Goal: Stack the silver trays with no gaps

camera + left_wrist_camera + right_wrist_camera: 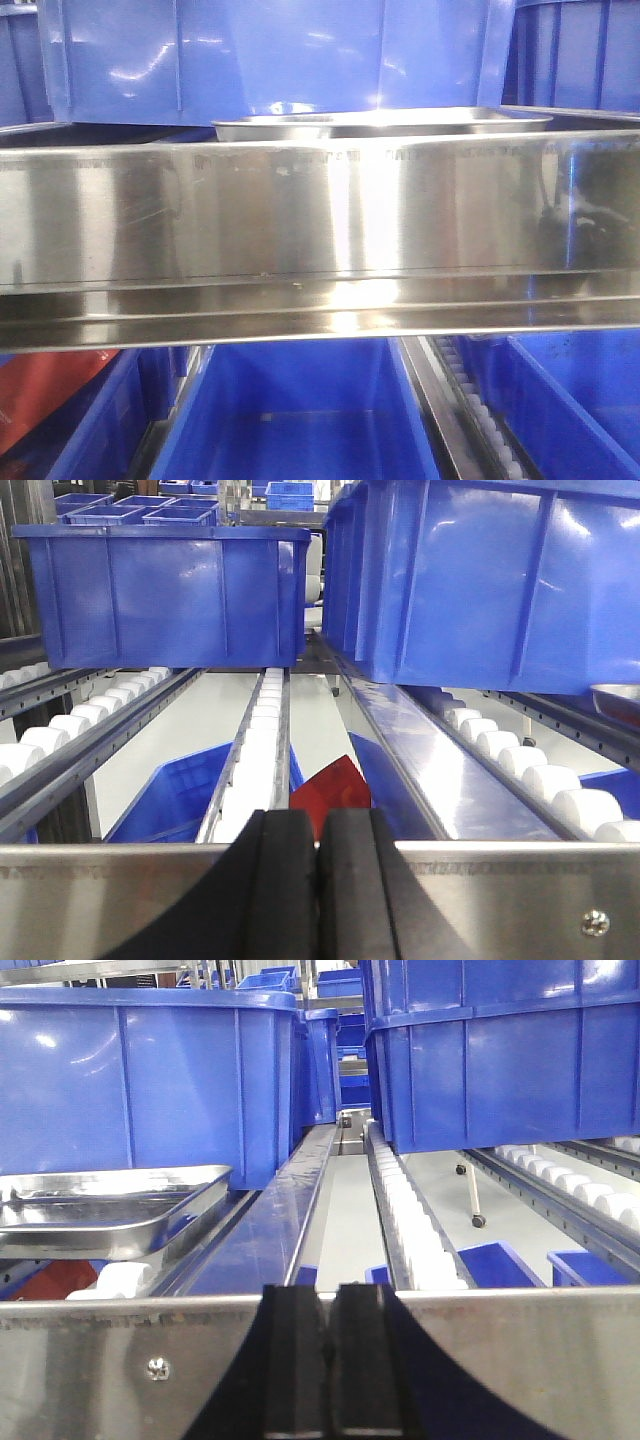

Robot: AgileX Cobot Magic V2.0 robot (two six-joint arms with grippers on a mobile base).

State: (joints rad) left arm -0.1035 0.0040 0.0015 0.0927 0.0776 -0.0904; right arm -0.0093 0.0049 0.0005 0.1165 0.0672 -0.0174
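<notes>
1. Silver tray [110, 1205] sits on the lane of white rollers [415, 1225] ahead of me, just in front of a big blue bin [140, 1070]. I cannot tell whether it touches the bin, nor whether one pan or several nested pans lie there.
2. From my right gripper [328, 1305] it lies forward and to the left. From my left gripper [318, 830] it lies forward and far to the right, with only a sliver of rim at the picture's edge. So it is between my arms, and I judge the right one nearer.
3. Its long axis runs side to side across me, as the front view shows, so a long side faces me.
4. Both grippers have their black pads pressed together with nothing between them. They must part before any grasp.
5. A brushed steel rail [300, 210] crosses right at my fingertips in both wrist views. I would have to reach over it.
6. The tray is mirror-bright steel: shallow, round-cornered, with a thin outturned rim. It is hard and slick, and likely to slip unless the rim is pinched squarely. The rail is duller and fine-grained, and the bin is glossy ribbed plastic.
</notes>
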